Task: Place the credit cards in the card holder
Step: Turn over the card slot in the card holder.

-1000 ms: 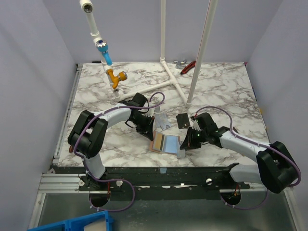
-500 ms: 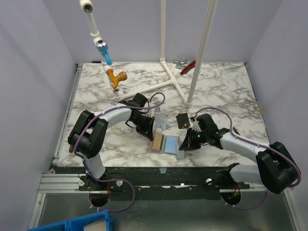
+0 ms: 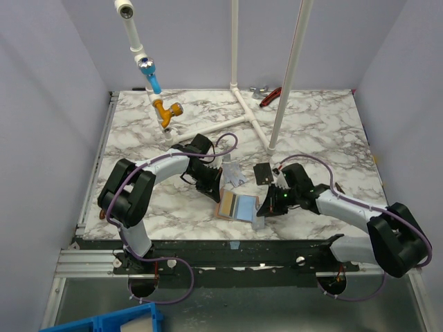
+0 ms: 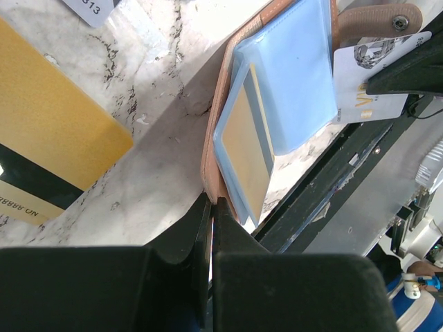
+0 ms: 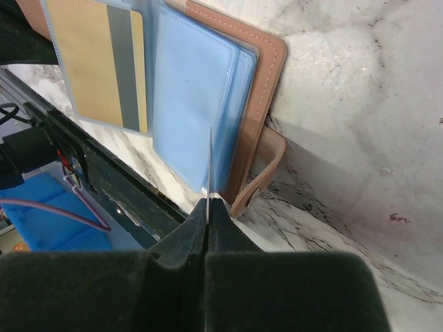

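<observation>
The tan card holder (image 3: 237, 206) lies open near the table's front edge, showing light blue sleeves; one sleeve holds a gold striped card (image 4: 246, 149). My left gripper (image 4: 212, 202) is shut on the holder's tan left edge (image 4: 216, 138). My right gripper (image 5: 209, 200) is shut on a thin silvery-grey card (image 5: 210, 162), seen edge-on, its tip over the blue sleeves at the holder's right side (image 5: 259, 90). That card shows in the top view (image 3: 260, 220) and the left wrist view (image 4: 370, 76). Another gold card (image 4: 48, 138) lies flat beside the holder. A black card (image 3: 263, 172) lies behind my right gripper (image 3: 268, 205).
Light-coloured cards (image 3: 234, 173) lie just behind the holder by my left gripper (image 3: 214, 188). A white pipe frame (image 3: 246, 111) and a pole (image 3: 287, 76) stand at the back, with a red tool (image 3: 270, 95) behind. The table's front edge (image 3: 228, 238) is close to the holder.
My right gripper has shifted slightly left with the silvery card, closer over the holder. The left arm has not moved.
</observation>
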You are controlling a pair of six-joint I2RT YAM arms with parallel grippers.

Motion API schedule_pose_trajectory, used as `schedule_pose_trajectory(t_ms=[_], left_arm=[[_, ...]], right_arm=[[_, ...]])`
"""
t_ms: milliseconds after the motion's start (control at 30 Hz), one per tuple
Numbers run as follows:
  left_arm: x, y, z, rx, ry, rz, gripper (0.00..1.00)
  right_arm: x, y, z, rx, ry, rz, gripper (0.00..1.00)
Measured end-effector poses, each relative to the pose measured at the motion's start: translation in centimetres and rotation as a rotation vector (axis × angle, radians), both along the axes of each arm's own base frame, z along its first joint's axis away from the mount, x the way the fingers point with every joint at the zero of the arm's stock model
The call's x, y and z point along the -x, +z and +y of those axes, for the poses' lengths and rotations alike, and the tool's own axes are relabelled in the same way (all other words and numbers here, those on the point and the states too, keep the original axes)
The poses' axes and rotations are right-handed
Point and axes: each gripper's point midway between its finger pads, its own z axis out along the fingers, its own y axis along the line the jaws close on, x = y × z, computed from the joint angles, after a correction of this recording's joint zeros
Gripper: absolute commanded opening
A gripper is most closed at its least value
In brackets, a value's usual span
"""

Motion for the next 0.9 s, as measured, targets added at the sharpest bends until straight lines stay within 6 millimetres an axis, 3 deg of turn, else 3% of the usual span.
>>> schedule_pose_trajectory(t_ms=[900], left_arm=[[0.1,0.2,-0.1,0.004,-0.006,-0.008,0.00]], right_arm=[[0.7,-1.0,0.2,-0.028,0.007,0.029,0.01]])
